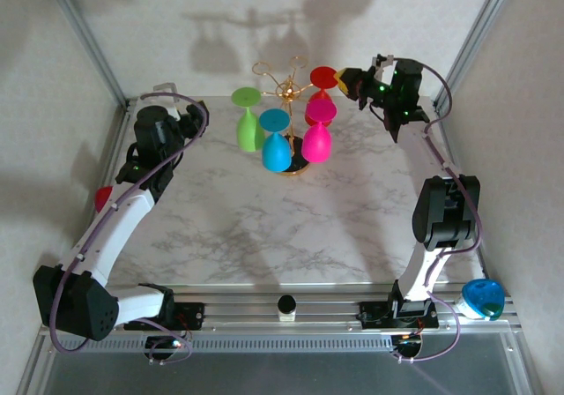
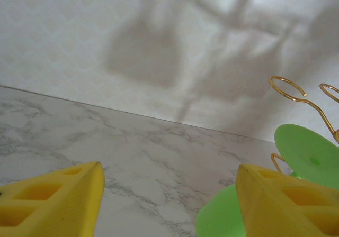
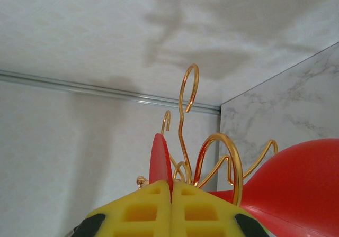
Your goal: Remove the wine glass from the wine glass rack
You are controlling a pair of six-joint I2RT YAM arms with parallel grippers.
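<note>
Gold wire wine glass rack (image 1: 284,85), looped arms on a central post, round black base. It stands at the far middle of the white marbled counter (image 1: 229,227).

Four glasses hang on it, bowls down:
- red wine glass (image 1: 323,78), far right side of the rack
- pink wine glass (image 1: 317,137), just in front of the red one
- blue wine glass (image 1: 276,148), near centre
- green wine glass (image 1: 248,129), left side

Right gripper (image 1: 344,80): raised at the red glass's foot. In the right wrist view its yellow fingers (image 3: 143,205) are pressed together with the edge of the red foot caught between them; the red bowl (image 3: 302,184) lies to the right, under the rack's loops (image 3: 185,105).

Left gripper (image 1: 196,111): at the far left of the counter, apart from the rack. Its fingers (image 2: 58,194) are spread wide and hold nothing; the green glass (image 2: 307,149) shows just past the right one.
</note>
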